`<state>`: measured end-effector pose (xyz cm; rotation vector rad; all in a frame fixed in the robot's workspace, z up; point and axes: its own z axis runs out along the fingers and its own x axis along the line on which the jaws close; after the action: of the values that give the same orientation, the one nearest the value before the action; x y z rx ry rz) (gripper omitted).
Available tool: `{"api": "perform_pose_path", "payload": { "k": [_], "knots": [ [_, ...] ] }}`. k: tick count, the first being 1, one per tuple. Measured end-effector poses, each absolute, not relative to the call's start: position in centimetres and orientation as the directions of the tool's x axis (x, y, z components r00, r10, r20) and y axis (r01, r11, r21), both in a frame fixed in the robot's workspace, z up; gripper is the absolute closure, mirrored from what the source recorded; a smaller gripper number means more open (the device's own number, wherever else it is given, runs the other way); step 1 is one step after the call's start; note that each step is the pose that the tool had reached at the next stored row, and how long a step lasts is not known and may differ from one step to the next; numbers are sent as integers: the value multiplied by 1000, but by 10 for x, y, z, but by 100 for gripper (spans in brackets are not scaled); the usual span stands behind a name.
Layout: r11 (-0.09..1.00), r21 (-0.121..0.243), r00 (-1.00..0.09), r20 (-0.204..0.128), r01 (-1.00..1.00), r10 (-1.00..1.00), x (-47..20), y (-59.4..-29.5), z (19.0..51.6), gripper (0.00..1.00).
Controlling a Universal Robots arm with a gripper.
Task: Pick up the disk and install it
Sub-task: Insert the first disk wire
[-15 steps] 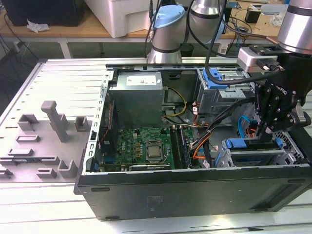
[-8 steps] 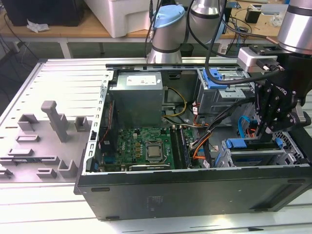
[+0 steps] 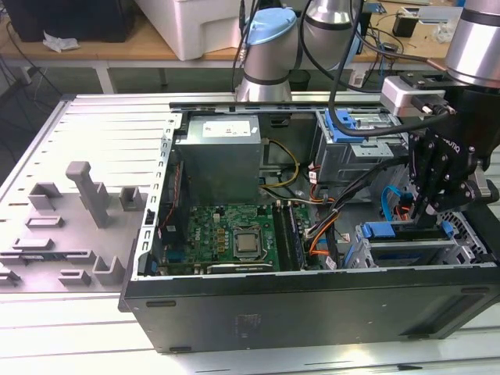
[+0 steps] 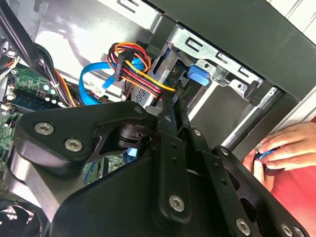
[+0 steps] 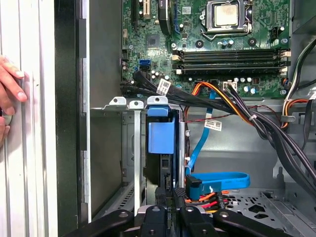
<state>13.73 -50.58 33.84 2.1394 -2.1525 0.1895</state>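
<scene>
The disk (image 5: 159, 170) stands edge-on in a slot of the metal drive cage (image 5: 129, 148) at the case's front corner. Its blue carrier end (image 5: 161, 132) shows, while its label is hidden. In the exterior view the same blue end (image 3: 383, 230) lies along the top of the cage (image 3: 367, 250) at the lower right. My gripper (image 3: 430, 205) hangs just above that cage. In both wrist views the fingers come together at the tips, nearly shut, with the disk's edge held between them; the gripper (image 5: 173, 193) sits right at the disk's edge, beside the red and orange cable plug (image 4: 129, 66).
The open computer case (image 3: 312, 305) holds a motherboard (image 3: 234, 234), a grey power-supply box (image 3: 219, 156), a second cage with a blue rail (image 3: 344, 125) and loose blue, orange and black cables (image 5: 217, 106). A person's hand (image 4: 284, 148) rests outside the case wall. Grey fixtures (image 3: 86, 191) stand on the table.
</scene>
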Motion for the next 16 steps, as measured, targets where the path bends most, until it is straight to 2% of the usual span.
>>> {"api": "perform_pose_path", "payload": {
  "k": [16],
  "knots": [
    [5, -17, -7, 159, -1000, -987, 137, -506, 342, 83]
  ]
}}
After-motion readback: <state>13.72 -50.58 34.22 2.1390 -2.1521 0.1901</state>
